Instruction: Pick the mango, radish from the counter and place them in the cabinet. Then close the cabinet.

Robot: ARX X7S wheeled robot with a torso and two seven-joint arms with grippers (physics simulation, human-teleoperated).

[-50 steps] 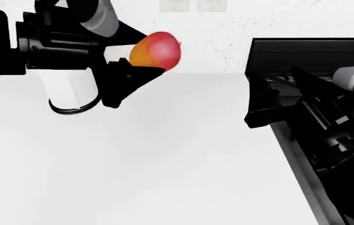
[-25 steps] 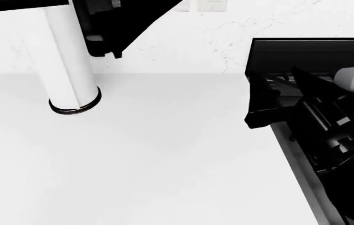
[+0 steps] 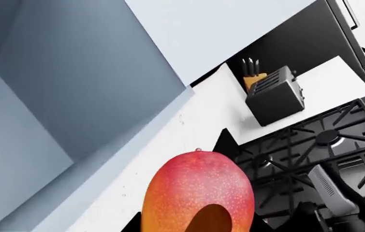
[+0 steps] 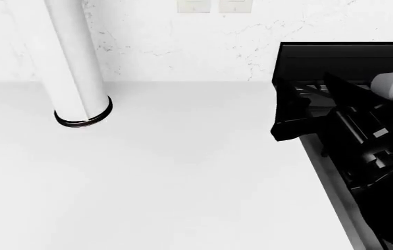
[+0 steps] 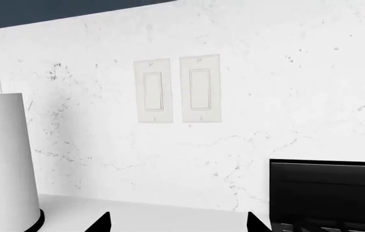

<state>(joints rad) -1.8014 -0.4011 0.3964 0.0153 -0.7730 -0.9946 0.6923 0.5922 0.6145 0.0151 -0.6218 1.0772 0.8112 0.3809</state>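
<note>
Mango, the smooth orange-yellow fruit with red blush, is sitting low-centre in your left wrist frame; you're gripping it aloft beside the grey cabinet interior, presumably for shelving it.

— What do we have that's different from a second ago?

— Our left arm has gone up out of the head view. A second ago its claw was there at the upper left with the mango in it; half a second ago only its dark underside showed at the top edge.

— And the mango?

— We find it only in the left wrist view, still held, close to the blue-grey cabinet.

— Anything newly uncovered?

— The paper towel roll on the tabletop stands clear of the arm.
</note>
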